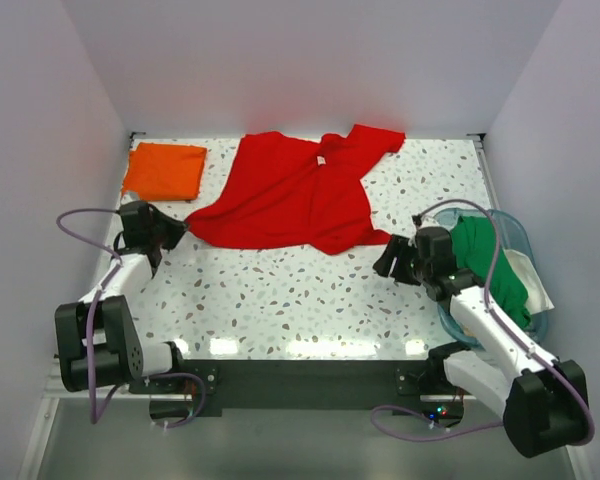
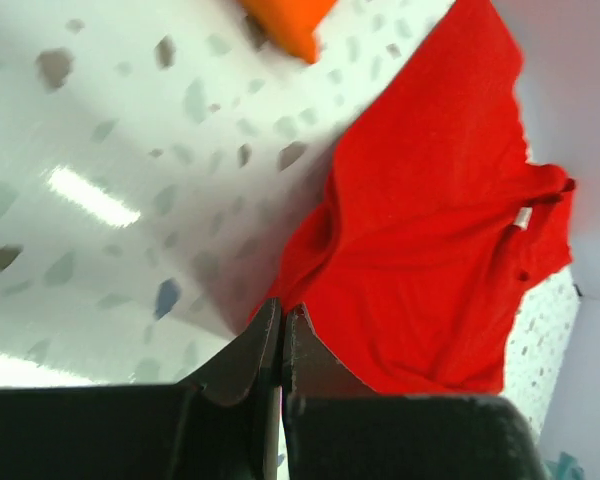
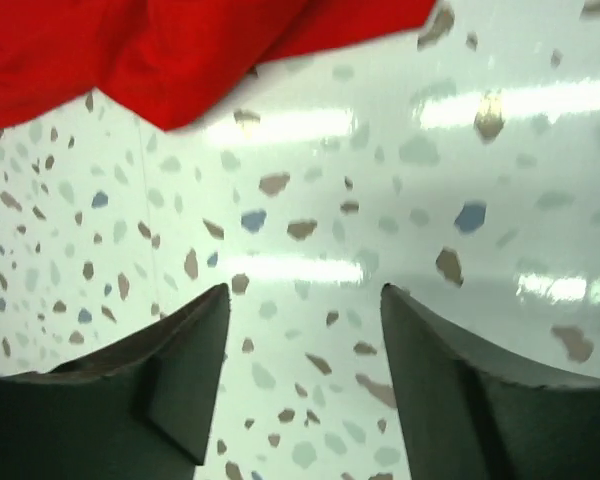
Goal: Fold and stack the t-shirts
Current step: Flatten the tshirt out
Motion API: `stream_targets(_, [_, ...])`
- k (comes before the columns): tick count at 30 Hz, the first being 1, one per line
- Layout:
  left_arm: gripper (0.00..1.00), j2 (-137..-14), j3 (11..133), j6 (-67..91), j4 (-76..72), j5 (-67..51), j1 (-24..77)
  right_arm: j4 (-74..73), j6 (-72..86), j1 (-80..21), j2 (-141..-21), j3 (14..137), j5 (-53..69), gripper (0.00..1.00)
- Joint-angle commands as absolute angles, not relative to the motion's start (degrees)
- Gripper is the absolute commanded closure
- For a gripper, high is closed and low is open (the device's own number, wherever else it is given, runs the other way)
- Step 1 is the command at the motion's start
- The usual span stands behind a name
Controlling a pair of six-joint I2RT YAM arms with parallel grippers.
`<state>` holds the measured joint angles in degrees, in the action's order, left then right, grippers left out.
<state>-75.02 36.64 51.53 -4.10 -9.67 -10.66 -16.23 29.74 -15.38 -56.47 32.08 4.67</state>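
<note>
Left gripper (image 1: 179, 232) jaws together at the red shirt's (image 1: 290, 195) left corner — right gripper (image 1: 387, 261) spread apart, just right of it.

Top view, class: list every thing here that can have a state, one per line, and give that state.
red t-shirt: unfolded, spread crumpled on the table.
orange t-shirt: folded, far left corner.
green t-shirt: unfolded, bunched in the tub.
tub: holding the green t-shirt.
left gripper: shut at the red t-shirt's corner; a grip cannot be told.
right gripper: open, empty, over bare table.
</note>
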Motion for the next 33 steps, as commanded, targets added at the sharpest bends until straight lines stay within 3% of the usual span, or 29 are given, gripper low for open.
stream_targets(1, [1.00, -69.88, 35.34, 52.56, -5.55, -5.37, -11.34, -14.85, 35.85, -15.73, -49.49, 29.11, 10.20, 0.33])
stream_targets(5, [1.00, -65.32, 34.45, 51.94, -0.10, -0.98, -11.25, -18.81, 38.05, -15.64, -44.92, 28.21, 5.11, 0.20])
stream_targets(8, [1.00, -63.99, 34.54, 52.03, 1.93, -0.26, -11.34, -16.19, 38.58, -15.73, -46.92, 30.67, 1.42, 0.20])
stream_targets(12, [1.00, -65.56, 35.94, 52.12, 2.28, -2.02, -11.25, -13.10, 37.89, -15.64, -60.59, 38.99, -4.82, 0.21])
stream_targets(22, [1.00, -67.50, 37.53, 50.71, 3.95, -3.34, -11.34, -10.90, 34.10, -15.56, -88.83, 53.87, -10.90, 0.38])
stream_targets(26, [1.00, -67.85, 38.14, 50.54, 3.78, -4.30, -11.34, -9.41, 35.77, -15.56, -92.89, 53.79, -10.64, 0.45])
stream_targets(33, [1.00, -68.03, 39.64, 49.75, 4.39, -4.92, -11.34, -5.98, 37.70, -15.56, -94.66, 51.51, -11.16, 0.49])
